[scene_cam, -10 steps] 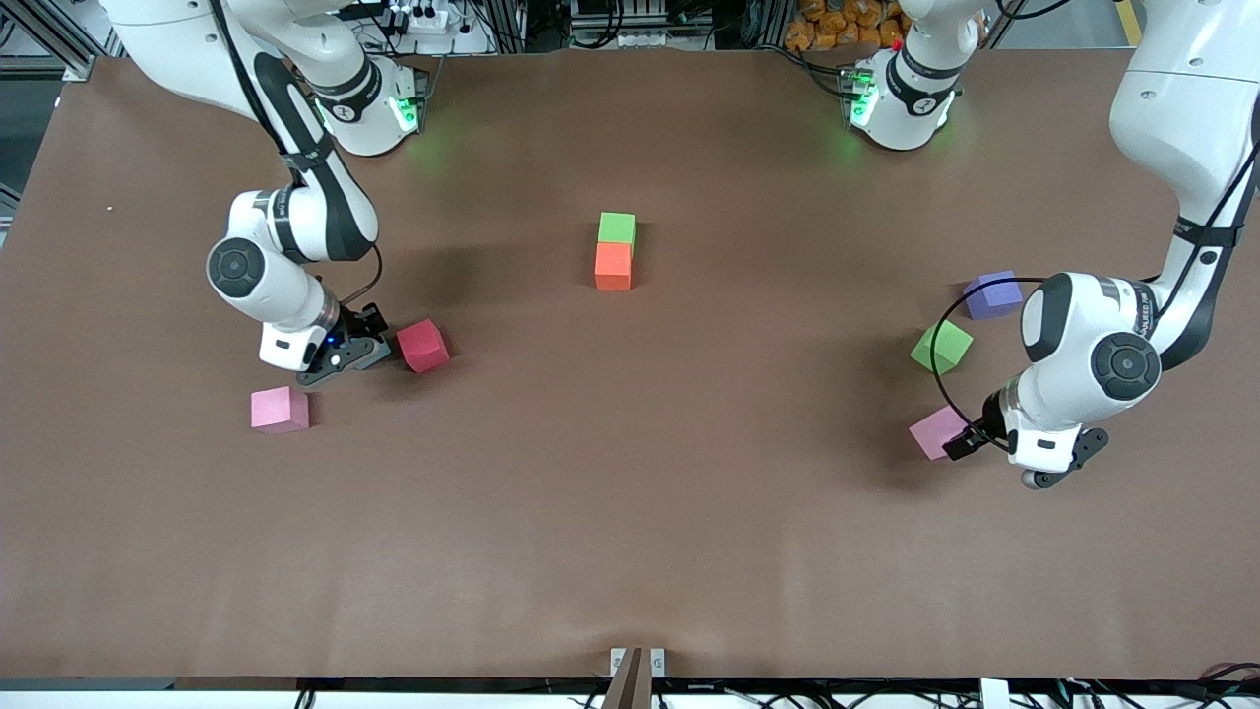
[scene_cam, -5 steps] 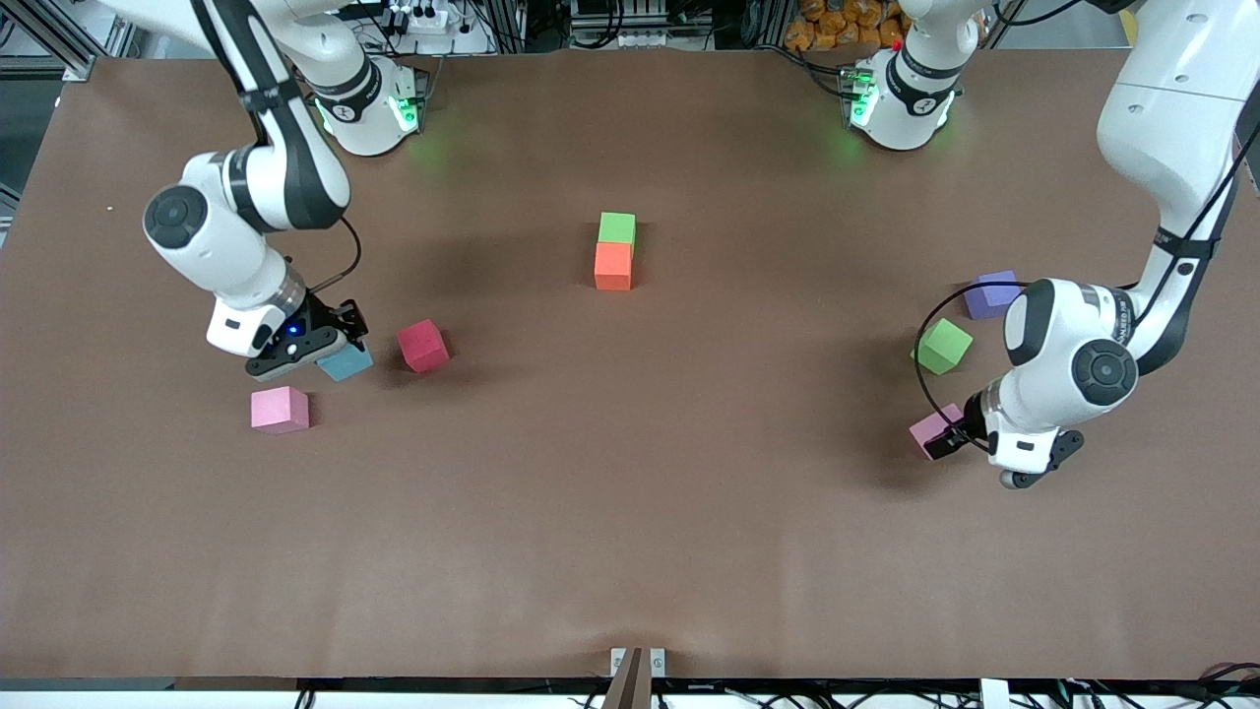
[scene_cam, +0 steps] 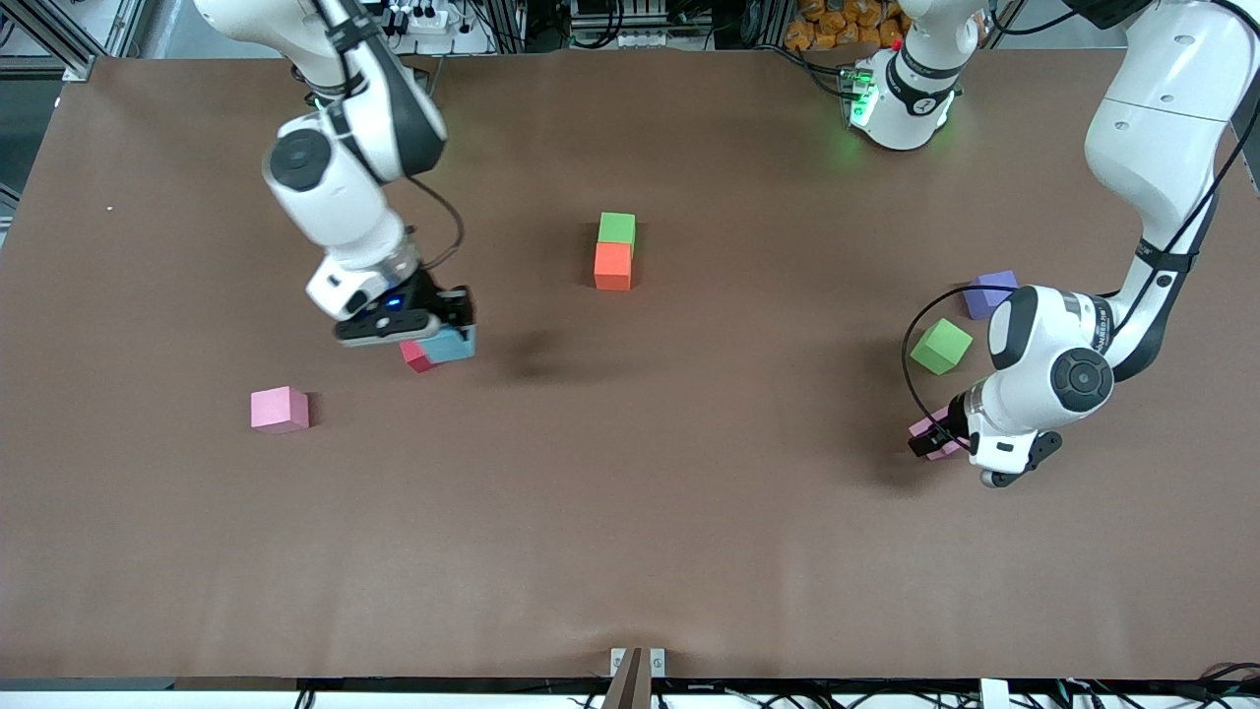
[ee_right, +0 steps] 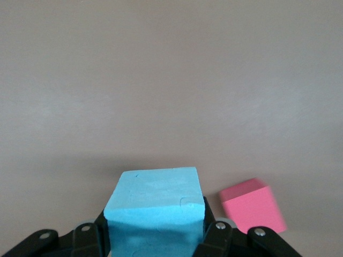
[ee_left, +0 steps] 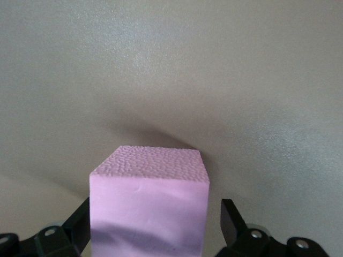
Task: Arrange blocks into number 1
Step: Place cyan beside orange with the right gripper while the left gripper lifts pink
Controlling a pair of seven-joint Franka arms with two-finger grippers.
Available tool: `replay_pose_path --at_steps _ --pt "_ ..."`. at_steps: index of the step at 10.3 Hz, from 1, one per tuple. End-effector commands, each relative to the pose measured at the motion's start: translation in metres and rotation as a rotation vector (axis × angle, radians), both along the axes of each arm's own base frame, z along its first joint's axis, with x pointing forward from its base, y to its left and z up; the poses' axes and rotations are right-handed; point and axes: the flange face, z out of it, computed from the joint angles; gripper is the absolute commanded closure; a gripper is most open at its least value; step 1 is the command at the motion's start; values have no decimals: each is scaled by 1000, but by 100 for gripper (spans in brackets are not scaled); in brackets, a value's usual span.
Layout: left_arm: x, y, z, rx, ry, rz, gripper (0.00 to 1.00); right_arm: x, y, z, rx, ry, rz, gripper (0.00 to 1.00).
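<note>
2 blocks, green block point(scene_cam: 617, 227) touching orange block point(scene_cam: 612, 266), are forming the 1's start. The right gripper point(scene_cam: 433, 333) is gripping the light blue block point(scene_cam: 451, 345) above the red block point(scene_cam: 415, 356); the left gripper point(scene_cam: 940, 445) is straddling a pink block point(ee_left: 149, 206), fingers spread.

Bare table point(scene_cam: 630, 473) lies open between the right gripper point(scene_cam: 438, 335) and the orange block point(scene_cam: 612, 266); only the red block point(scene_cam: 415, 357) sits directly beneath it.
</note>
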Motion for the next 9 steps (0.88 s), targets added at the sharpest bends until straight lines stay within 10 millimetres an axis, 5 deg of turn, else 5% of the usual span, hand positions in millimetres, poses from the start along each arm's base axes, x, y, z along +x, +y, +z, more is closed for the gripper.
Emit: replay_pose_path --at_steps 1,2,5,7,9 --pt "1 2 -5 -2 -6 -28 85 -4 52 -12 8 36 -130 39" --pt "1 2 -7 -5 -4 -54 100 -9 80 -19 13 45 -182 39" --pt "3 4 -2 -3 -13 -48 100 -20 163 -38 10 60 -312 38" --pt "5 0 11 5 -32 -53 100 -26 188 -56 -20 58 -292 38" --pt "6 -30 25 13 -55 -94 100 -35 204 -72 -45 54 -252 38"
